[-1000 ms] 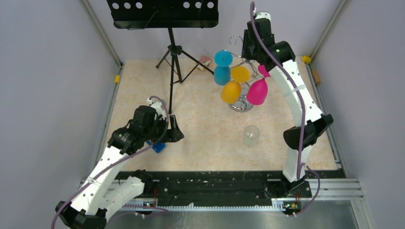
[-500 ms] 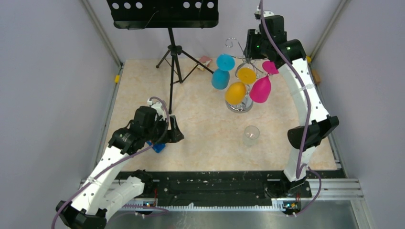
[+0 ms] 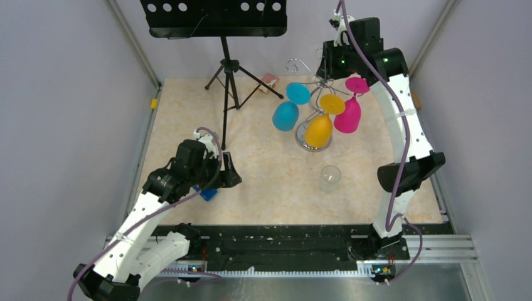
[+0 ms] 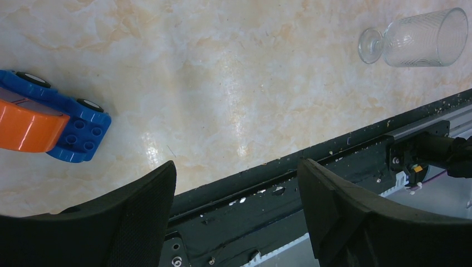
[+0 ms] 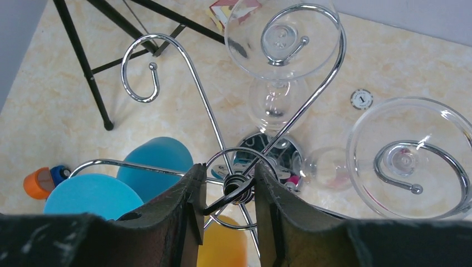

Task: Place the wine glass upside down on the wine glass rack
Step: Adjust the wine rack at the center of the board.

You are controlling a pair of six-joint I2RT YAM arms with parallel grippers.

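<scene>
The chrome wine glass rack (image 3: 306,145) stands at the back right of the table, with blue (image 3: 285,116), orange (image 3: 319,130) and pink (image 3: 347,116) glasses hanging upside down from it. My right gripper (image 3: 330,61) holds the rack's top and turns it. In the right wrist view its jaws (image 5: 229,172) are shut on the centre ring and hub of the rack (image 5: 232,183). Two clear glasses (image 5: 281,39) hang by their feet from curled hooks. Another clear wine glass (image 3: 330,176) stands on the table in front of the rack. My left gripper (image 3: 229,172) is open and holds nothing.
A black music stand (image 3: 213,15) rises on its tripod (image 3: 229,69) at the back left. A blue and orange toy car (image 3: 207,193) lies beside the left gripper. A small box (image 3: 270,81) and a round chip (image 5: 362,99) lie near the rack. Grey walls close in the table.
My right gripper has turned at the rack's top. The hanging glasses have swung round: blue down and left, orange lower, pink to the right. The left arm is still.
</scene>
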